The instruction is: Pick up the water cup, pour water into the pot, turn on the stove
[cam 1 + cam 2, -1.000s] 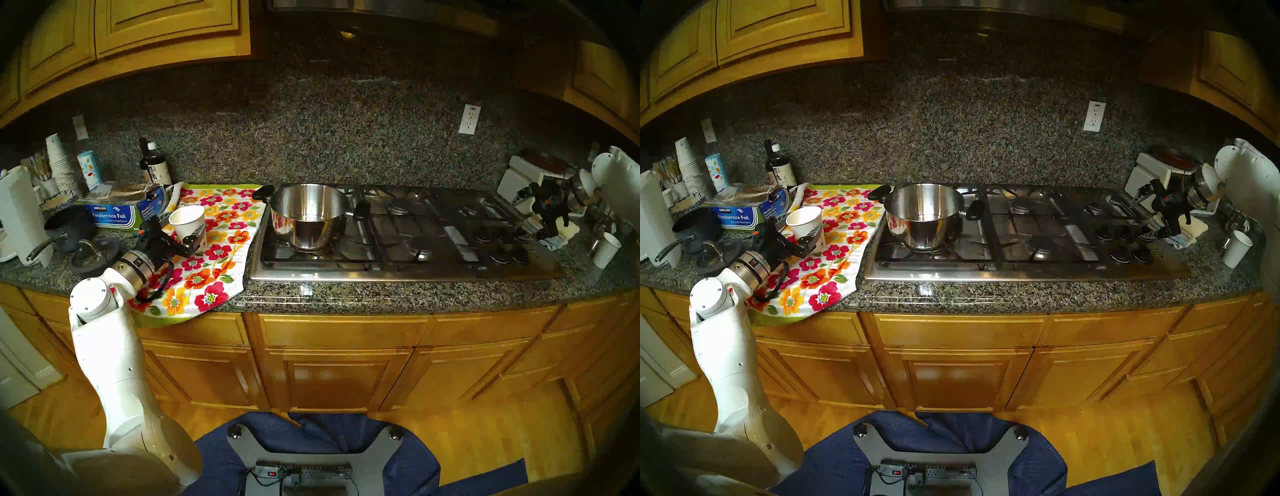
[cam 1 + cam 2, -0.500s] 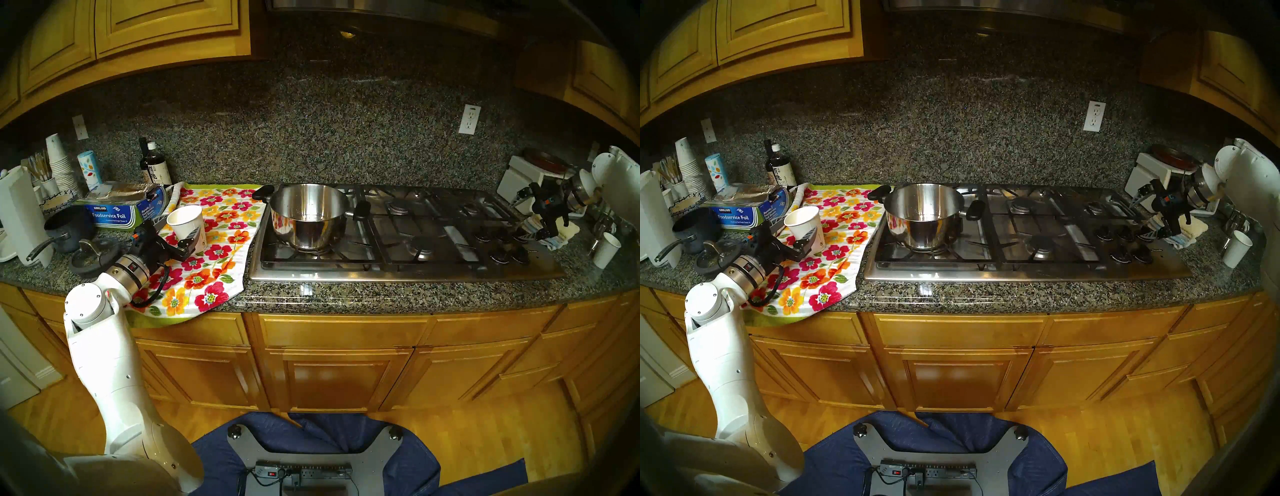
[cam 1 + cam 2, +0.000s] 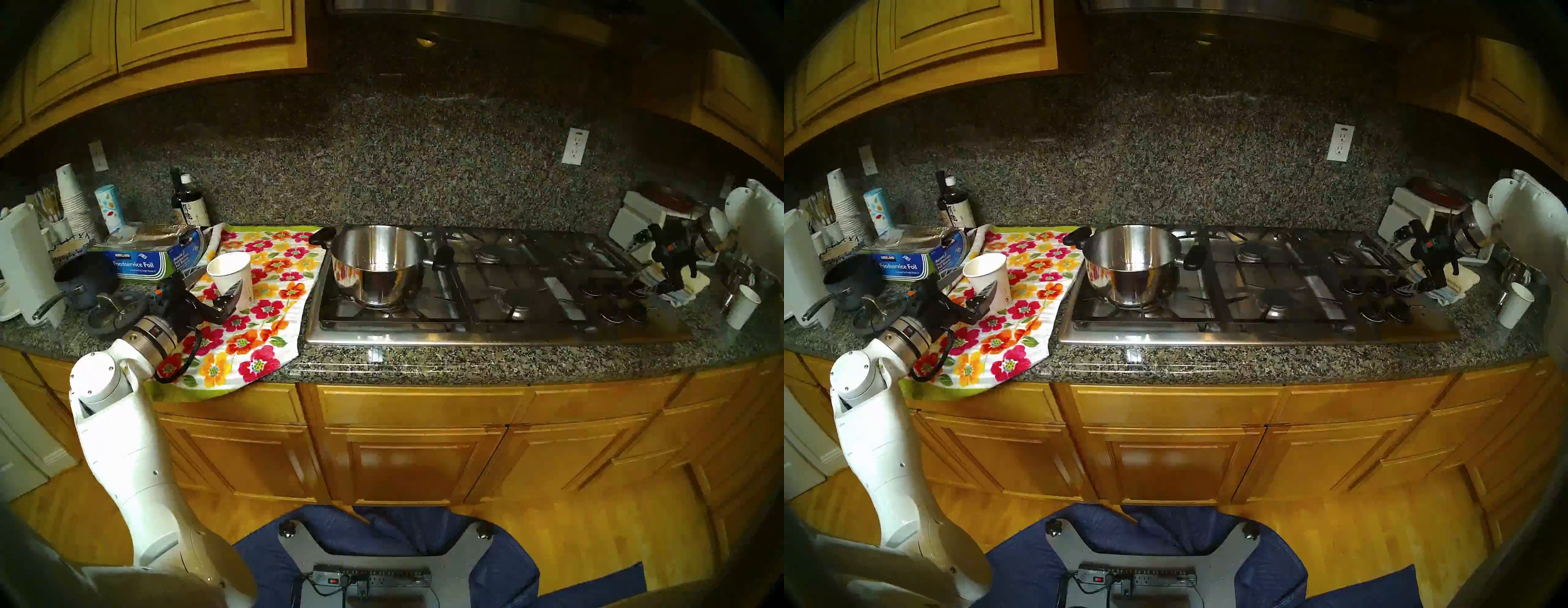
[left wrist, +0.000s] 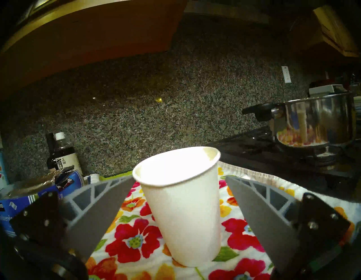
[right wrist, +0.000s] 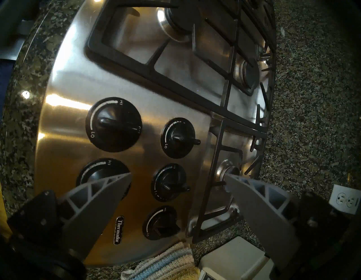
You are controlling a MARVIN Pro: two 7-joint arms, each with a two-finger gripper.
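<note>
Water cup base half-hidden behind open left hand.

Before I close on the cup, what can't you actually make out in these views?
- Water level in the water cup: left wrist view blown out white at its mouth.
- Left finger contact with it: cup rim overlaps the tip.
- Pot contents: glare in both head views.
- Stove knob markings: right gripper fingers cover one.

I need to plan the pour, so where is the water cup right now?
In the head view the water cup stands upright on the floral towel, left of the pot, between the open left claw fingers.
</note>
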